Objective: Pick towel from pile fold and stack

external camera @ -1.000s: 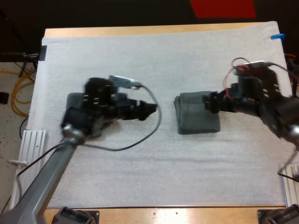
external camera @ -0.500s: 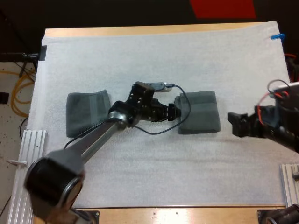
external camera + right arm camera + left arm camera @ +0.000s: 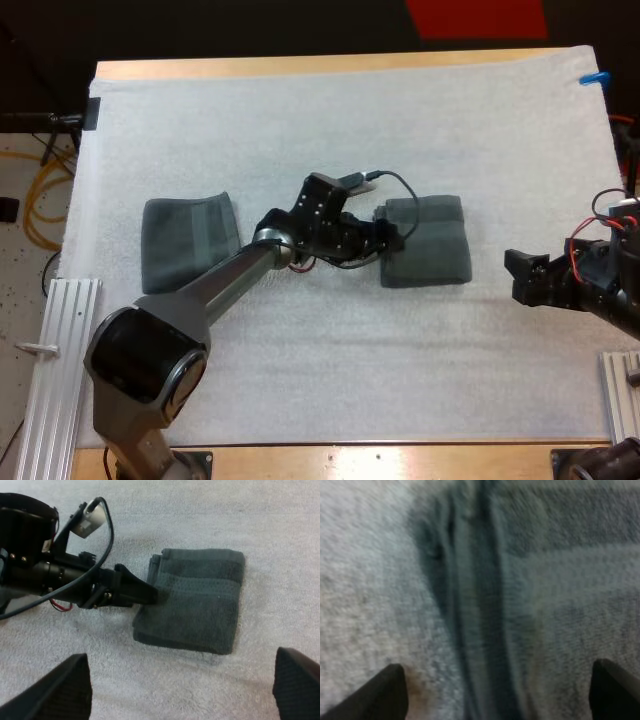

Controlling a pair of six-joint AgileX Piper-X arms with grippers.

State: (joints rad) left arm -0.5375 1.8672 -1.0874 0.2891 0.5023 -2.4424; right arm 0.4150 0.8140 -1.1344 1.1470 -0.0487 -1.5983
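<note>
Our left arm (image 3: 200,300) reaches from the near left corner of the desk (image 3: 300,68) diagonally to its middle, wrist low. The left claw (image 3: 388,238) points toward the right edge, its fingers (image 3: 385,695) standing apart. Our right arm (image 3: 610,285) comes in at the right edge, about midway along it. The right claw (image 3: 518,277) points toward the left edge, its fingers (image 3: 60,690) spread wide and gripping nothing.

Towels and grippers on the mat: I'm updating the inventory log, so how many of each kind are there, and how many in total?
Dark grey-green towels: 2 (centre towel, side towel)
Grippers: 2 (left gripper at the centre towel's edge, right gripper apart from it)
Total: 4
</note>
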